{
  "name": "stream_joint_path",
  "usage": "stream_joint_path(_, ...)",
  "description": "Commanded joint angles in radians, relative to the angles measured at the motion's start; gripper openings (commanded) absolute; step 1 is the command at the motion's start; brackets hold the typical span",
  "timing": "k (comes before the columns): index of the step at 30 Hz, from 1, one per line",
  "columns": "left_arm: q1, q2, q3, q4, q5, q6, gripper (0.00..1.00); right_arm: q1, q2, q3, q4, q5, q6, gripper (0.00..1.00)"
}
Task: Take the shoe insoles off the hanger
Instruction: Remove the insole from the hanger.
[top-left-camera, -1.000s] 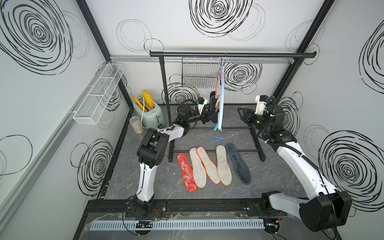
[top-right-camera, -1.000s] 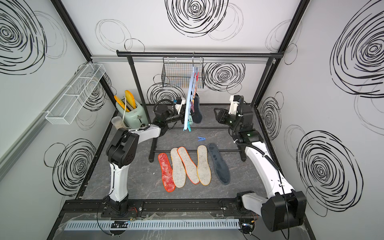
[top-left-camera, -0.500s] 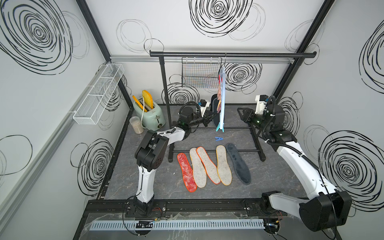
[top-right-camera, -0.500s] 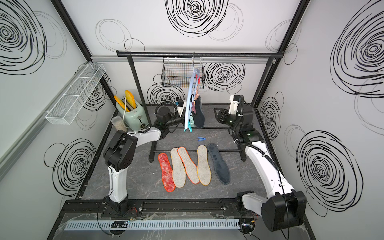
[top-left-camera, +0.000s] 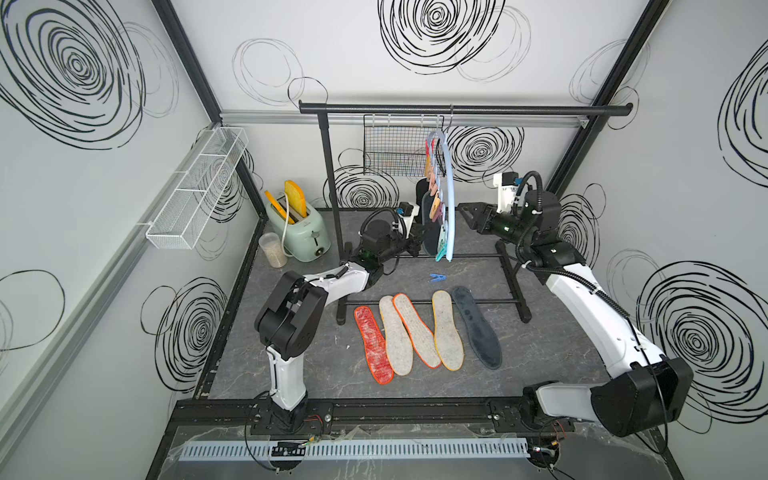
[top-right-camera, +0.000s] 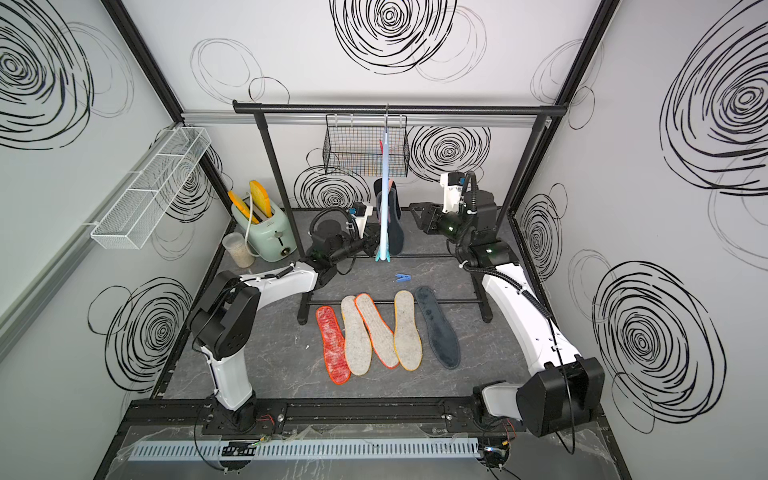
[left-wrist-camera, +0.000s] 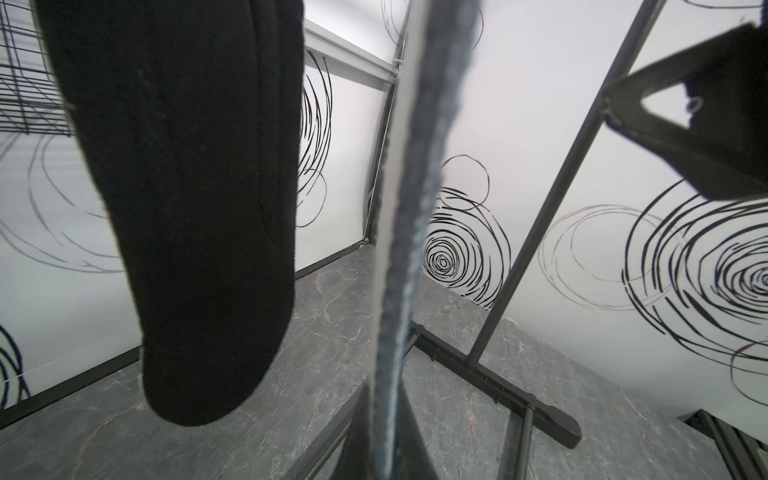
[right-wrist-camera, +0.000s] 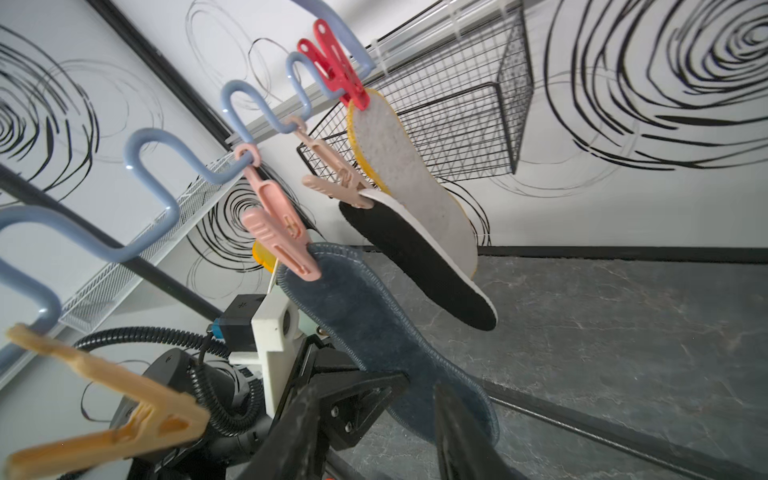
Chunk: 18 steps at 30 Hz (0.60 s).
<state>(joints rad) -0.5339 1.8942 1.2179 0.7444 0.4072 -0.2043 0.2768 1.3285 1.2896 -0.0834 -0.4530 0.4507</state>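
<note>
Grey-blue insole (left-wrist-camera: 409, 208) edge-on to left wrist, broadside to right wrist, left claw (top-left-camera: 418, 248) clamped on it, right claw (right-wrist-camera: 420, 384) apart.

Both arms stretched toward the back, pincers pointing at each other.
Left arm (top-left-camera: 332, 282) reaches low, left pincer (top-left-camera: 417, 249) clamped shut; right arm (top-left-camera: 582, 299) rises higher, right pincer (top-left-camera: 467, 212) with jaws parted.

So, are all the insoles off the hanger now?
No, three hang from the hanger in the right wrist view: an off-white insole, a black insole and a dark grey insole.
</note>
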Motion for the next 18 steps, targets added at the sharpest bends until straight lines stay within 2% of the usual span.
stream_joint_path(1, 0.007, -0.033, -0.009, -0.028, -0.010, 0.066, 0.00, 0.016, 0.008, 0.020, 0.064, -0.066, -0.118, 0.48)
stream_joint_path(5, 0.017, -0.040, -0.003, -0.084, -0.007, 0.098, 0.00, 0.015, 0.000, -0.011, 0.115, -0.070, -0.230, 0.48)
stream_joint_path(9, 0.020, -0.062, -0.020, -0.113, -0.046, 0.124, 0.00, 0.007, 0.004, -0.031, 0.154, -0.063, -0.271, 0.48)
stream_joint_path(13, 0.021, -0.076, -0.032, -0.115, -0.041, 0.139, 0.00, 0.008, 0.018, -0.035, 0.213, -0.165, -0.354, 0.49)
stream_joint_path(18, 0.034, -0.089, -0.029, -0.149, 0.062, 0.200, 0.00, -0.008, 0.022, -0.067, 0.351, -0.314, -0.505, 0.51)
